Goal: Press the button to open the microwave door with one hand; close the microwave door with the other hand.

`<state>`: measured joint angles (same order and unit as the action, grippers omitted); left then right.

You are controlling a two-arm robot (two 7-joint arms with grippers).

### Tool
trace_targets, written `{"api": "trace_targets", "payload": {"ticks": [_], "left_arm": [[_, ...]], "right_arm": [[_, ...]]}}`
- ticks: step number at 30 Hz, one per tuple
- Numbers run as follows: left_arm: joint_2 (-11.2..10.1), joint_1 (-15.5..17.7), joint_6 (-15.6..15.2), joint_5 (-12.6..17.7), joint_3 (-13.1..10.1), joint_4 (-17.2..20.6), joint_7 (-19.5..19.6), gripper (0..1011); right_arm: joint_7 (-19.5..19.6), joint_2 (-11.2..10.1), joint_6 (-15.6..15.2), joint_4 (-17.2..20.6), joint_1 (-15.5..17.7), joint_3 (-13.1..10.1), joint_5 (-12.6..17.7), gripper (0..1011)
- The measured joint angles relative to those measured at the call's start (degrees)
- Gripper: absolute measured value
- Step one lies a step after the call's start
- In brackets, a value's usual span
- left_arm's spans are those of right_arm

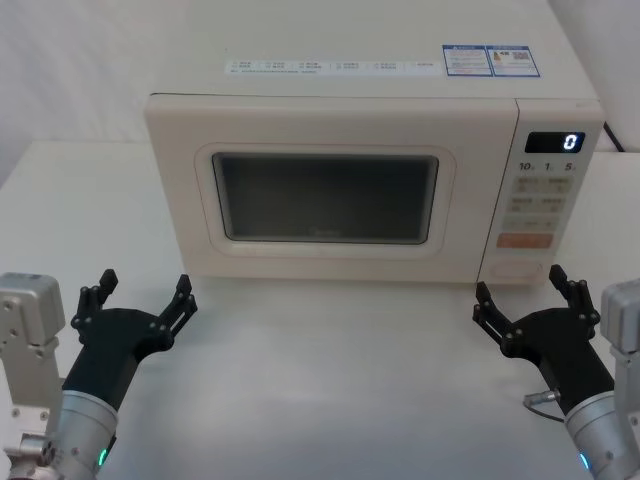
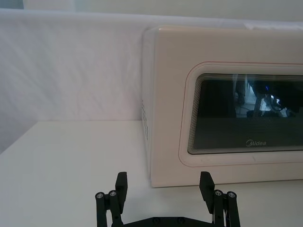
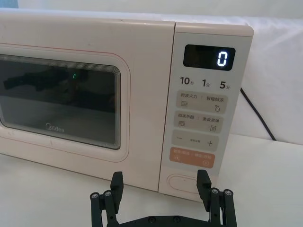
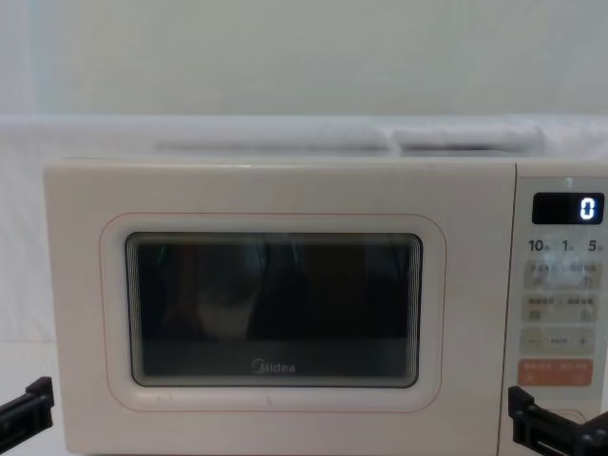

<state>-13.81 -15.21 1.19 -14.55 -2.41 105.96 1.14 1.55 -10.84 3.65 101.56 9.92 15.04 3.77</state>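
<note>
1. White table and white backdrop all round, with the microwave door sitting flush and closed across the centre of the head view, so we reckon nothing has started yet.
2. We see the button at the very bottom of the control panel, lower right of the microwave front, just under the orange-red key.
3. Our right gripper hangs at lower right, just in front of that button, not touching, fingers spread wide.
4. Our left gripper sits at lower left, near the door's left corner, also spread open and holding nothing.
5. Risk as we see it: a spread finger could catch the orange-red key instead. Also, the door probably hinges left and might swing into the left gripper.
</note>
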Motion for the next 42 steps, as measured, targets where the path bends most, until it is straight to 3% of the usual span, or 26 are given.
{"api": "trace_targets", "payload": {"ticks": [42], "left_arm": [[0.0,0.0,0.0,0.0,0.0,0.0,0.0,1001]], "right_arm": [[-0.1,0.0,0.0,-0.1,0.0,0.0,0.0,1002]]}}
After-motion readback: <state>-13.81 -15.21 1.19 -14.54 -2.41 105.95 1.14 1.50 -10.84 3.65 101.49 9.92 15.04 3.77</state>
